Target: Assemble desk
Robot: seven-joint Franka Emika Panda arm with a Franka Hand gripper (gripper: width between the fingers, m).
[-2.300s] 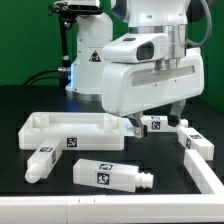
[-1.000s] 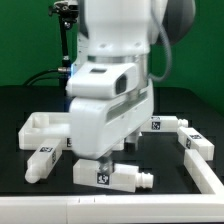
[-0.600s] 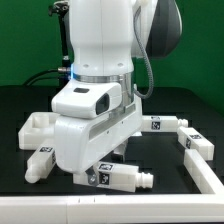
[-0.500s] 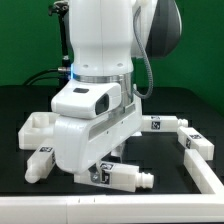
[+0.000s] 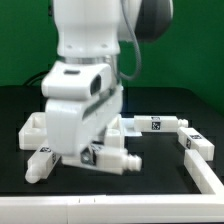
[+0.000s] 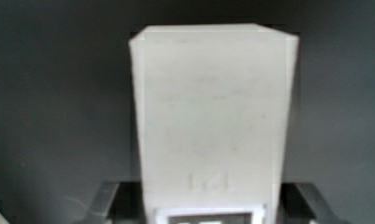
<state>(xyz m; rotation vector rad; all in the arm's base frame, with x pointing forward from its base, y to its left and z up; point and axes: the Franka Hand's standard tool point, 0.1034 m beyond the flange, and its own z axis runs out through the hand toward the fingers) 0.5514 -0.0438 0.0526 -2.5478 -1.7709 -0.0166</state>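
In the exterior view my gripper is shut on a white desk leg, which lies level just in front of the tabletop. My arm hides most of the tabletop. In the wrist view the same leg fills the middle. Its tag sits at the near end, and a dark finger presses each side of the leg. A second leg lies at the exterior view's left. Two more legs lie at the right.
A raised white border runs along the exterior view's right front corner of the black table. A green backdrop stands behind. The arm's base and cables rise at the back, mostly behind the arm.
The arm swung towards the exterior view's left and came down over the front leg. The jaws closed on that leg, and it now sits higher and further left than before.
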